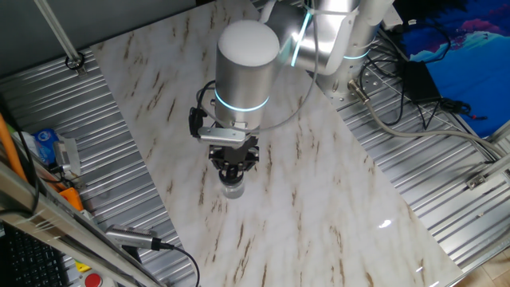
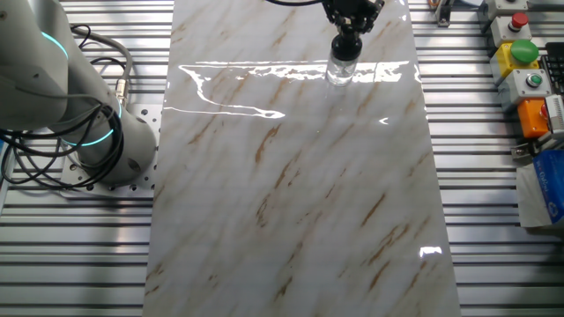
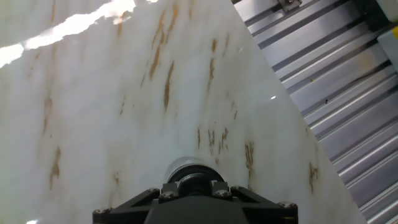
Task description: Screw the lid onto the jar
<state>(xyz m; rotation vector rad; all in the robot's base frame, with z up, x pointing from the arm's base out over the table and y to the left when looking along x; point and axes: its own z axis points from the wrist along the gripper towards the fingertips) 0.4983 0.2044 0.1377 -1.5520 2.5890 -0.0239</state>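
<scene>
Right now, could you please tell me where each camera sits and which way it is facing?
One fixed view: high, looking down on the marble table; the arm's wrist fills the middle, gripper over the jar.
The other fixed view: high on the opposite side, looking down the table's length; robot base at left, gripper and jar at the far end.
Hand view: on the hand, looking down along the gripper at the lid and jar.
All three share the jar under the gripper.

Tabletop (image 2: 291,202): glossy marble-look w/ brown veins, strong glare streaks. Jar (image 2: 341,70): clear glass, shiny. Lid (image 3: 194,182): black, dull. Tool (image 1: 234,167): matt black. Ribbed metal decking (image 2: 502,220) around, brushed alu. look. Arm casing (image 1: 247,68): smooth satin silver.
</scene>
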